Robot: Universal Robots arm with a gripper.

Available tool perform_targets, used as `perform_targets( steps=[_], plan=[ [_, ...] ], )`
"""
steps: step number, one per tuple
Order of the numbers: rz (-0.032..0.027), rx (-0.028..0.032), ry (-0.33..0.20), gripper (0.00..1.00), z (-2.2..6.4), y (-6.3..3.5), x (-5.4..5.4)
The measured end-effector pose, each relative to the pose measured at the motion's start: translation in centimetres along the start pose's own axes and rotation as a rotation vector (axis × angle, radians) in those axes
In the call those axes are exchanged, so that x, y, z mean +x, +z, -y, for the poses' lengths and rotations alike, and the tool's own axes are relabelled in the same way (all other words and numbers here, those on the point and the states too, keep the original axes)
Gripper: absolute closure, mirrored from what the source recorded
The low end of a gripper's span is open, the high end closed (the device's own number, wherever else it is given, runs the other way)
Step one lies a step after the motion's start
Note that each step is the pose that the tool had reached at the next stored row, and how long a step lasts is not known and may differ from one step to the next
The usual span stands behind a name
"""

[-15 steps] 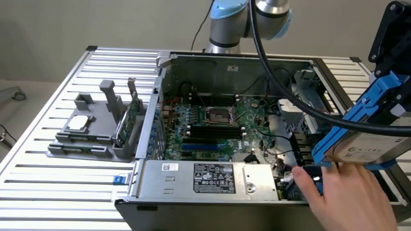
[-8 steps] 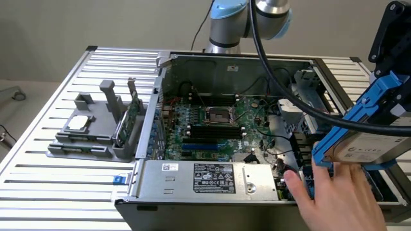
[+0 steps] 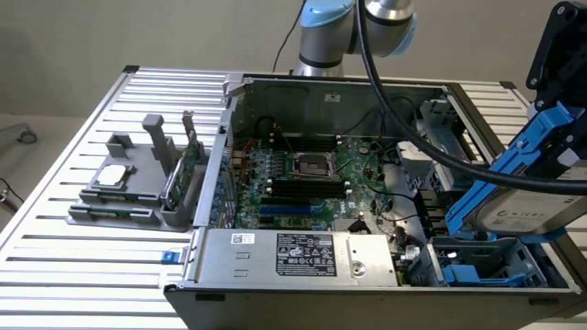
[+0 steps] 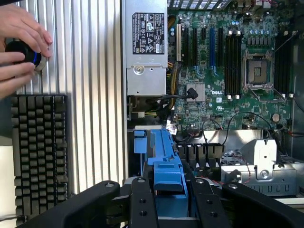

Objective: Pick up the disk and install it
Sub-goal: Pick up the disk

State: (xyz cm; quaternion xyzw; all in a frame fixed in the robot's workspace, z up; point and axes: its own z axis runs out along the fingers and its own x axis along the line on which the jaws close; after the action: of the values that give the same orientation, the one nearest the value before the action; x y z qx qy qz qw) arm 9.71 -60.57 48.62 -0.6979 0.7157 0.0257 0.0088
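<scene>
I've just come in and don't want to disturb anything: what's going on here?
The arm's gripper is shut on the disk, gripping its blue bracket and holding it tilted above the open computer case. The disk hangs close to the blue drive bay at the exterior view's right, and it is not yet installed. A person's hands are on a black knob beside a keyboard.
</scene>
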Motion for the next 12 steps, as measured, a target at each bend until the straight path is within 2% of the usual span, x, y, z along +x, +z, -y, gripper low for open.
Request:
perform_targets(
  steps=[6,12],
  plan=[
    [0.0003,0.0003,0.000,0.67,0.00,0.06,0.0],
    [-0.0003,0.0003,0.000,0.67,0.03,1.13,0.1]
  ],
)
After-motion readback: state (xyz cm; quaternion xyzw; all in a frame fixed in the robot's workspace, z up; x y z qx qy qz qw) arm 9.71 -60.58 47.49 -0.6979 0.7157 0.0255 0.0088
